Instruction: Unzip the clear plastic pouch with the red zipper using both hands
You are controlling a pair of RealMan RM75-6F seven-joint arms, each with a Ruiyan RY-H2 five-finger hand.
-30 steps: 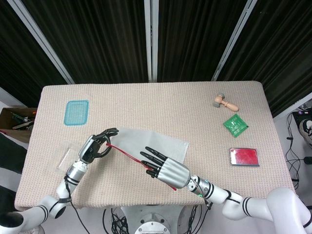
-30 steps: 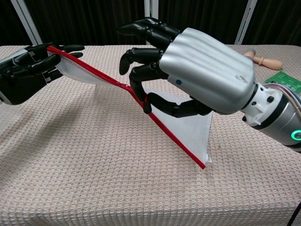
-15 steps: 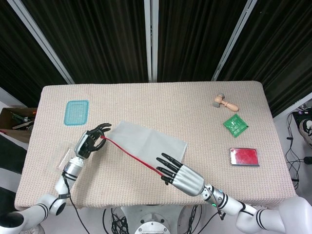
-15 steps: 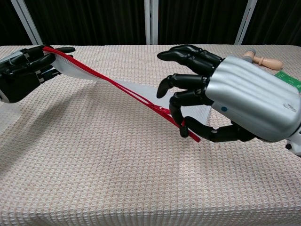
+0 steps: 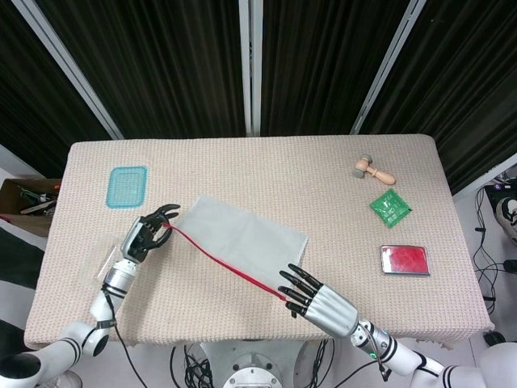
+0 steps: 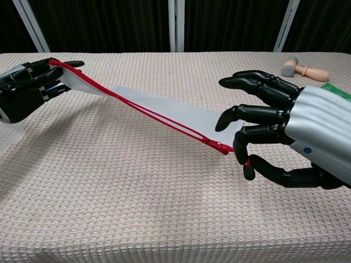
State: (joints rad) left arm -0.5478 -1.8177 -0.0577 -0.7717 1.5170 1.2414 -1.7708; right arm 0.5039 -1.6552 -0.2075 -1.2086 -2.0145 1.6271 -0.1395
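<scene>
The table [image 5: 242, 162], covered in a beige woven cloth, carries the pouch [image 5: 242, 234] near its front-left middle, lying as a flat pale sheet whose red zipper [image 5: 226, 263] runs along the near edge. The zipper's long axis stretches diagonally from my left hand [image 5: 144, 238] at the far-left end to my right hand [image 5: 321, 303] at the near-right end, and in the chest view it is lifted off the cloth and drawn taut between the two. My left hand has its fingers curled around the raised corner of the pouch, holding that end up. My right hand [image 6: 285, 139] has its fingers [image 6: 247, 112] mostly spread, while the thumb and one lower finger meet at the zipper's right end [image 6: 222, 147], where I judge the pull tab is pinched, though the tab itself is too small to make out. The coming move turns on this line: any further travel must follow the zipper's axis away from the left hand, and the right hand is the one at the free end. Compared with a second ago, my right hand has moved from mid-zipper to the pouch's right corner, the two red tracks now show a narrow gap between them, and the pouch lies flatter. Well apart to the right are a small wooden mallet [image 5: 371, 168], a green packet [image 5: 389, 208] and a red tin [image 5: 404, 259]; a blue tray [image 5: 127, 187] lies at the far left.
</scene>
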